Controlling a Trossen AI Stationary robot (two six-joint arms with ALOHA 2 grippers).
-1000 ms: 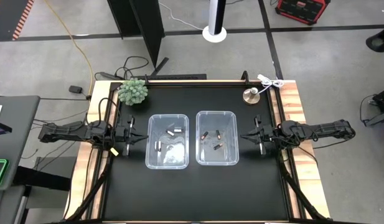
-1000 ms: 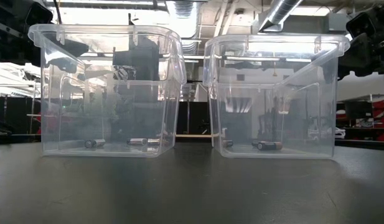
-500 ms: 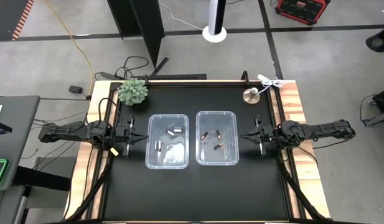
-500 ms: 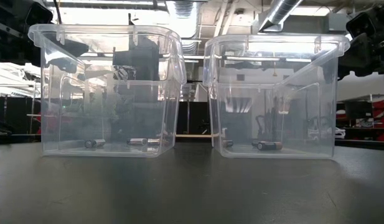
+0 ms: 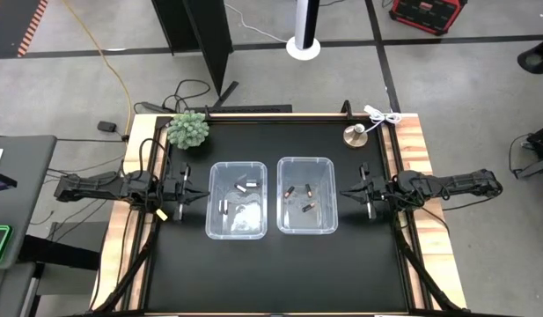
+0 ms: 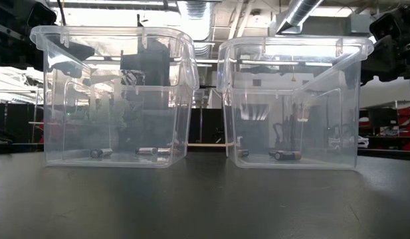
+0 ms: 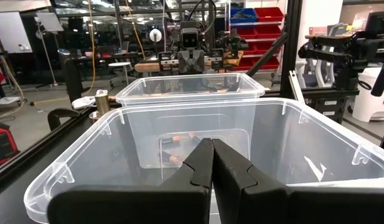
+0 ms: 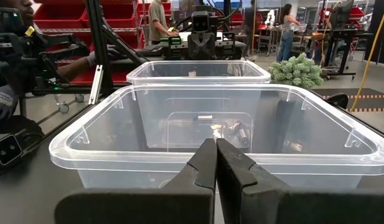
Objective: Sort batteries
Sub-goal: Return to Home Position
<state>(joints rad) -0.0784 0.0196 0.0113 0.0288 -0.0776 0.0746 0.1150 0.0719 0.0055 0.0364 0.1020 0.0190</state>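
Observation:
Two clear plastic bins stand side by side mid-table. The left bin [image 5: 238,199] holds silvery-white batteries [image 5: 246,186], lying on its floor. The right bin [image 5: 307,195] holds dark batteries with copper-orange ends [image 5: 308,208], also on its floor. My left gripper [image 5: 203,195] hovers shut just left of the left bin, pointing at it; its shut fingers [image 7: 211,163] show in the left wrist view. My right gripper [image 5: 343,195] hovers shut just right of the right bin, its fingers [image 8: 215,163] closed in the right wrist view. Neither holds anything.
A small green plant [image 5: 189,129] sits at the far left corner. A round metal-topped weight [image 5: 355,135] and a white cable [image 5: 382,117] lie at the far right corner. The black mat [image 5: 271,273] stretches bare toward the near edge. People stand in the room behind.

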